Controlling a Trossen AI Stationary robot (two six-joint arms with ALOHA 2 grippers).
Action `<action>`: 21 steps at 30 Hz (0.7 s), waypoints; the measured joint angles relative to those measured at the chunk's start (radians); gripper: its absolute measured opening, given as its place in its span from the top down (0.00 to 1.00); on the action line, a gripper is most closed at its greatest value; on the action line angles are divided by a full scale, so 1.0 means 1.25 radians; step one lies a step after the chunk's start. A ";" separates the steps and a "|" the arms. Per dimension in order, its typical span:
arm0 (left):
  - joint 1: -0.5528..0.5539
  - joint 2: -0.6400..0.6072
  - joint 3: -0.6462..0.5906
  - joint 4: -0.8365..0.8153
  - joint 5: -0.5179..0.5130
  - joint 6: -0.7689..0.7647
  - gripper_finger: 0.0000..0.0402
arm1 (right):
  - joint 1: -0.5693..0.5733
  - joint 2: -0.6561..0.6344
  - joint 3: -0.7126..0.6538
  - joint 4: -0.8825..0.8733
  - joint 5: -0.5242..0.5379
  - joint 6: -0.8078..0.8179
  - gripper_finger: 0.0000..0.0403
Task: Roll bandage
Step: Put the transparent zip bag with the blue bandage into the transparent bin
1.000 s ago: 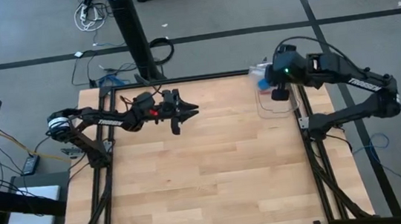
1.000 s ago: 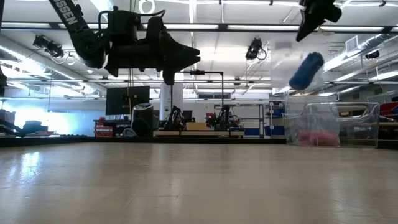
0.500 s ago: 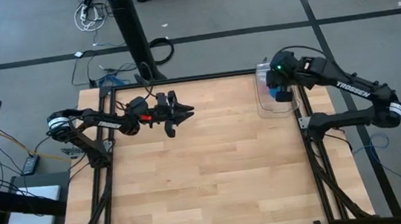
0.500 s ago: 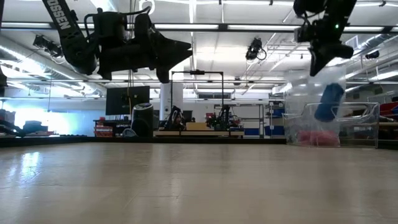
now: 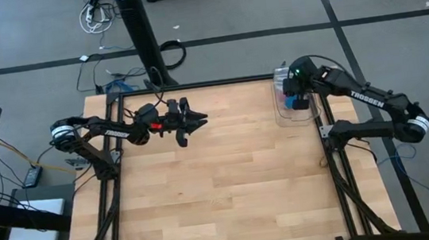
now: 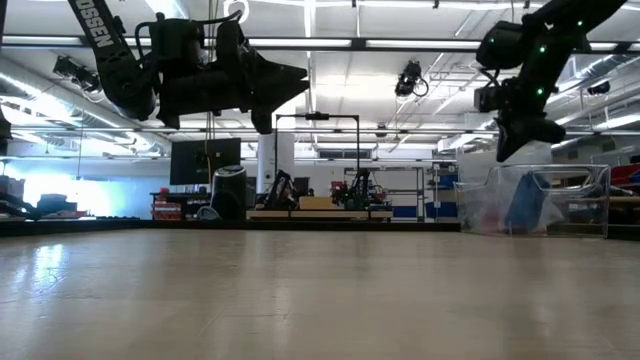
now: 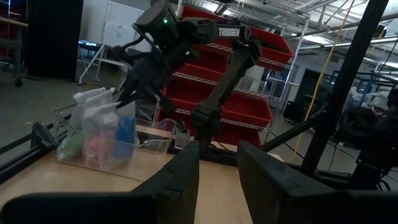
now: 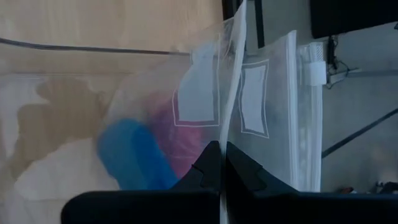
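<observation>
Bandage point(image 8: 134, 158) is the blue roll you see closest in the right wrist view, tucked inside a clear plastic bag point(image 8: 205, 93) next to a pink roll point(image 8: 180, 146). The right gripper point(image 8: 222, 163) has its two dark fingers point(image 8: 245, 177) pressed tight together on the top edge of that bag, so the bag hangs from them. Seen from above, the right gripper point(image 5: 298, 95) sits over a clear plastic bin point(image 5: 282, 117) at the far right corner of the wooden table point(image 5: 222, 191), and a bit of blue point(image 5: 299, 105) shows just under it. From table height the bag point(image 6: 520, 205) hangs down inside the bin point(image 6: 590, 200), with the blue bandage point(image 6: 522, 205) in it and the gripper point(image 6: 520, 140) right above. The left wrist view shows more clear bags standing in the bin point(image 7: 74, 152), with green, pink and blue things inside. The left gripper point(image 5: 186, 127) floats in the air over the far left part of the table, well away from the bin, and its fingers point(image 7: 180, 177) are apart with nothing between them. Beyond the table is a big room with red shelves point(image 7: 249, 81).
</observation>
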 joint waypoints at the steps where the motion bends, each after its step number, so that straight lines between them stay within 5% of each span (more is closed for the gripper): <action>1: 0.000 0.000 0.000 0.000 0.000 0.001 0.71 | -0.005 0.000 -0.007 0.013 0.000 -0.007 1.00; 21: 0.000 0.000 0.000 -0.004 0.000 -0.004 0.71 | -0.007 -0.001 0.054 0.002 0.013 0.138 0.74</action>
